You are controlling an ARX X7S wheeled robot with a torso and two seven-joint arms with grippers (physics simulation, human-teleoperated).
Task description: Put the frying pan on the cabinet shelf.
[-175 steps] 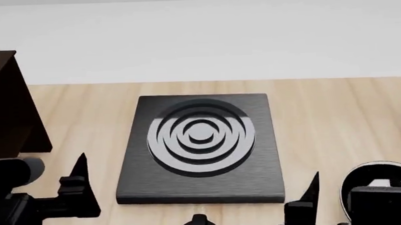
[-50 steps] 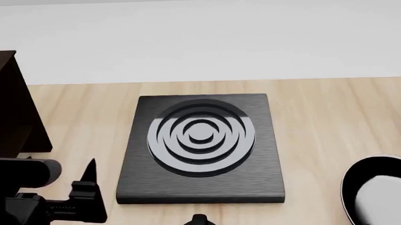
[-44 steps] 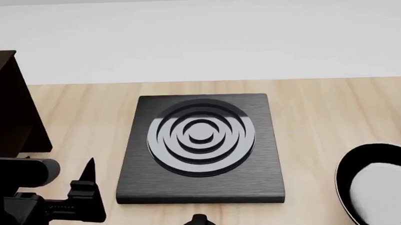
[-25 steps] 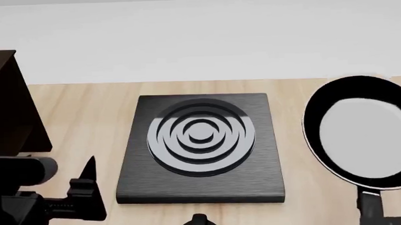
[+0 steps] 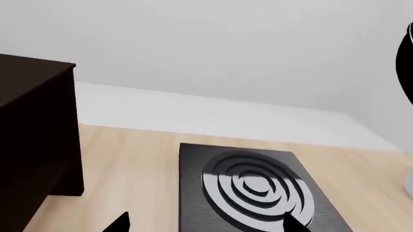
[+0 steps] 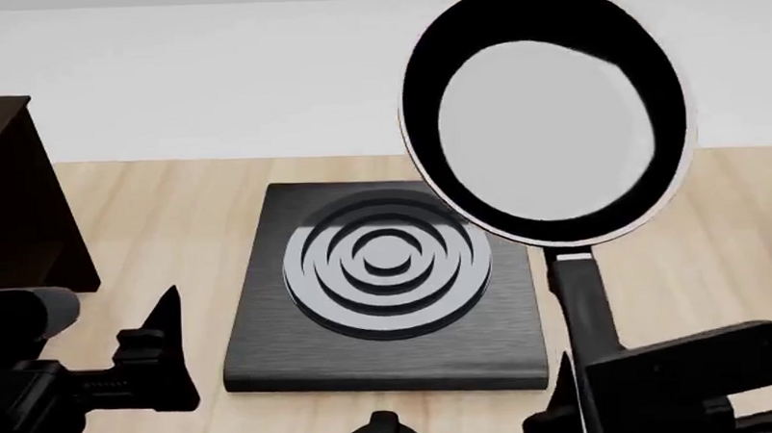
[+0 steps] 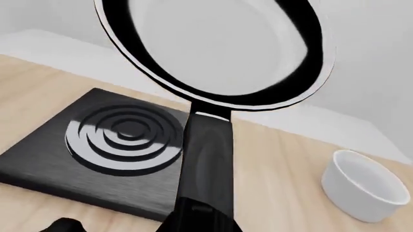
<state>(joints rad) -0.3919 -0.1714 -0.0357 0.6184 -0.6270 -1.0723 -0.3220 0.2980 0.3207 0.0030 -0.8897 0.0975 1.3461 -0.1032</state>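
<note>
One round black frying pan (image 6: 543, 115) with pale grey interior is clamped by its handle in the right gripper (image 6: 623, 386). The left gripper (image 6: 160, 354) is spread apart beside one square black burner plate (image 6: 382, 284).

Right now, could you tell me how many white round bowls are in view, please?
1. The small white round bowl stands on the light wooden table, to the right of the square black burner plate. Others may lie outside the views.

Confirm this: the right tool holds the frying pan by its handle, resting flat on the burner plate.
Not resting. The head view shows the frying pan lifted clear above the burner plate, tilted toward the camera; the right tool does hold its handle.
</note>
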